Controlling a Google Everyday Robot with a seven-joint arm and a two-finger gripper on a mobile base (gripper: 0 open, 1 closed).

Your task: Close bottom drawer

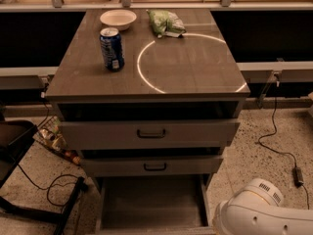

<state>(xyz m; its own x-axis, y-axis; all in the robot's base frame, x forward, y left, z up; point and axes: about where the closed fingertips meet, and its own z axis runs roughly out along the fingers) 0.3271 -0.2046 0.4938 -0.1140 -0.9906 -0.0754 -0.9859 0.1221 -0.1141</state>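
Entry: camera view, single.
- Position: high, in front of grey cabinet [146,133], above floor level.
- Facing: forward and steeply down, square to cabinet front.
- Range: close; cabinet spans most of frame width.
- Coverage: counter [195,67] in upper middle, drawer fronts below, open bottom drawer [151,202] cut by lower edge. Speckled floor [254,155] on both sides, pale ledge [161,6] along top.
- Own body: white arm housing [264,214] in lower right corner, nearest lens; hand at bottom edge of frame.
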